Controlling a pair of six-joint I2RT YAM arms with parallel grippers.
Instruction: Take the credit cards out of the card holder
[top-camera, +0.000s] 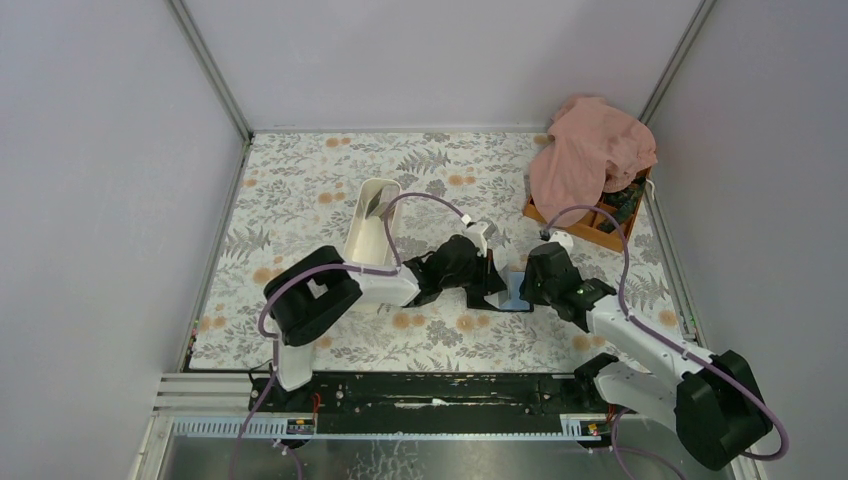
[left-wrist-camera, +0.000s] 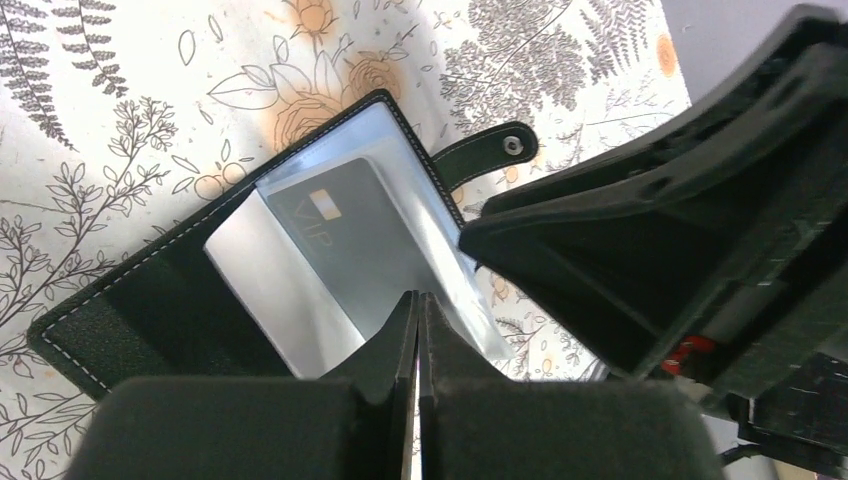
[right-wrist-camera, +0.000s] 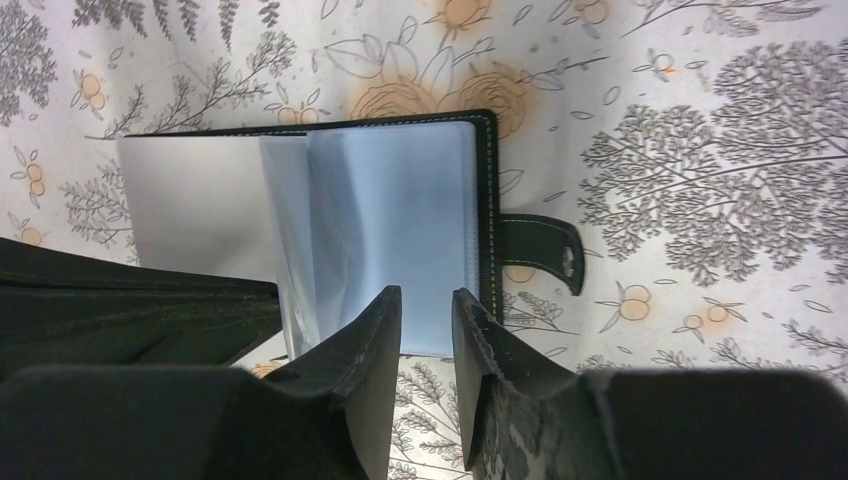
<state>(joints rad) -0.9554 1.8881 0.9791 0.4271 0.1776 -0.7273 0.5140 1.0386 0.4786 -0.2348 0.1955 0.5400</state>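
Two sets of fingers meet at the open card holder on the floral bench. The left fingers are pressed shut, empty, their tips over a sleeved dark card. The right fingers are slightly parted at the sleeves' near edge, with nothing seen between them.

Entry 1 — dark grey card, inside a clear sleeve of the open card holder: pale letters "VIP" near one corner, just beside a small gold-and-white patch. Legible in the left wrist view only.

No other lettering, brand, number or sign can be read in any view — the overhead one is too coarse.
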